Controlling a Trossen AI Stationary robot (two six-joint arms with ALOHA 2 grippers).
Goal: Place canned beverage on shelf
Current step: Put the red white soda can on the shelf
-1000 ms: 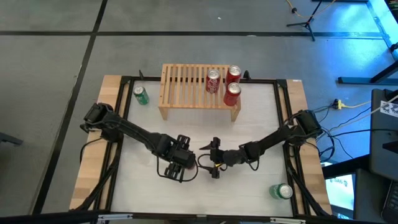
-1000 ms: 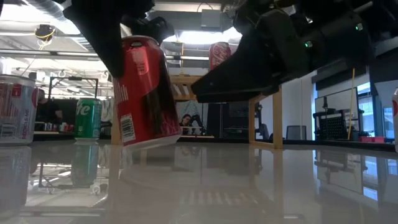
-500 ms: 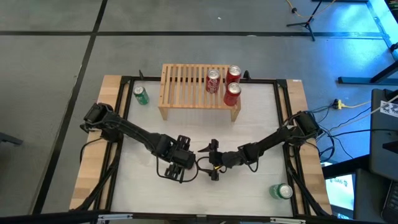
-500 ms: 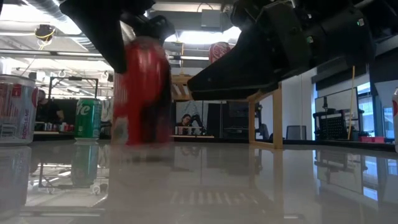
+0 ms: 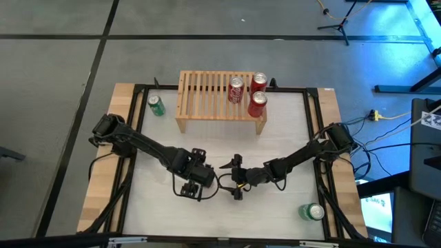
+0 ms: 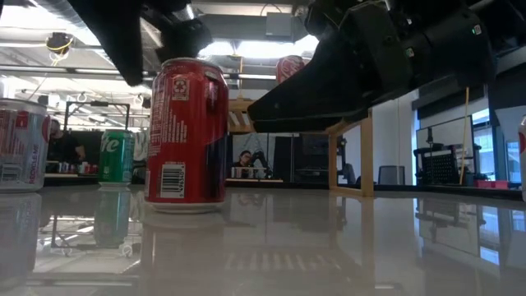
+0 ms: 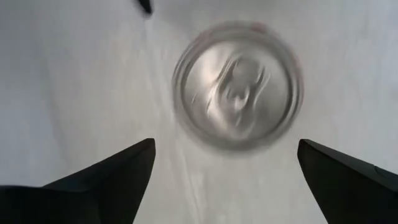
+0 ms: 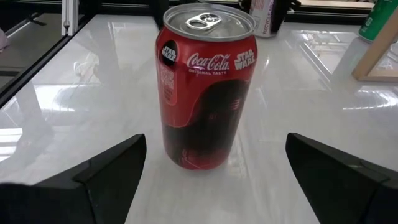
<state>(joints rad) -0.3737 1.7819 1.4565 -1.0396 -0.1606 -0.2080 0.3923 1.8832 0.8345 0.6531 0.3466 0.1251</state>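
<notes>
One red can (image 6: 186, 131) now upright near table's (image 5: 289, 138) middle, tilted before; left gripper (image 7: 227, 180) wide open above, right gripper (image 8: 211, 180) open beside, both empty.

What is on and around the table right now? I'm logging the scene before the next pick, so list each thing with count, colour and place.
Red can: one, red and black, upright on the table between the two grippers, held by neither.
Shelf: one, light wood, at the table's far edge.
Cans on the shelf: three, red, grouped at its right end.
Green can: one, green, left of the shelf.
Near-corner can: one, green with a silver top, at the table's near right corner.
Table: one, white top, black frame.
Left gripper: open, above the red can.
Right gripper: open, facing the red can from the right.
</notes>
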